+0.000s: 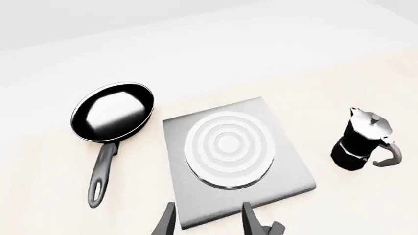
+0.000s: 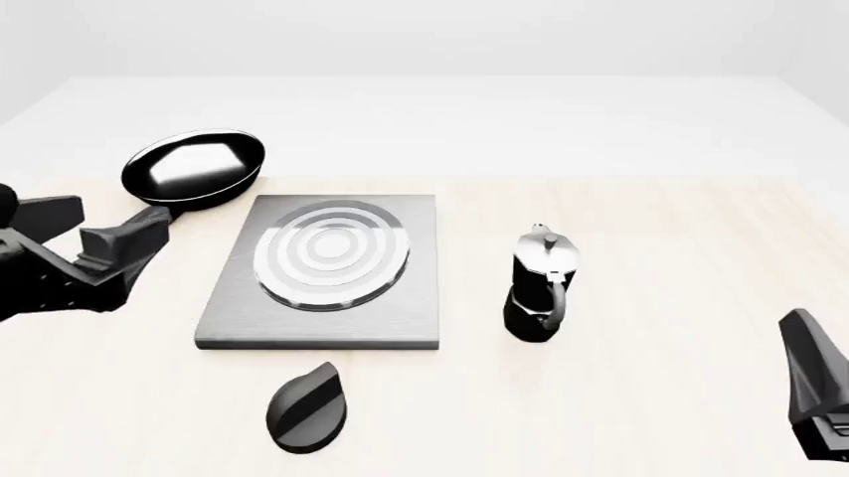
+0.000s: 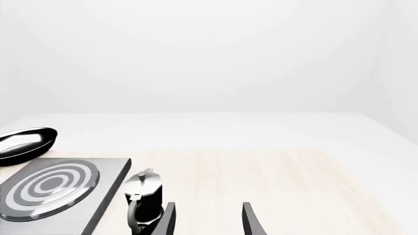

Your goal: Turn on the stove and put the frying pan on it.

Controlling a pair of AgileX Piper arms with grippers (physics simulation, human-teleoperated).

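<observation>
Black pan handle hidden behind left hand.

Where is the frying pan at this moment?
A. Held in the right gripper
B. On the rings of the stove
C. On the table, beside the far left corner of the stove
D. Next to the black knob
C: in the front view the frying pan lies on the table just past the far left corner of the stove, whose rings are bare.

stove: grey slab, concentric silver and dark rings
knob: black
frying pan: black, glossy inside, dark handle
moka pot: black, silver lid
counter: pale beige wood grain
</observation>
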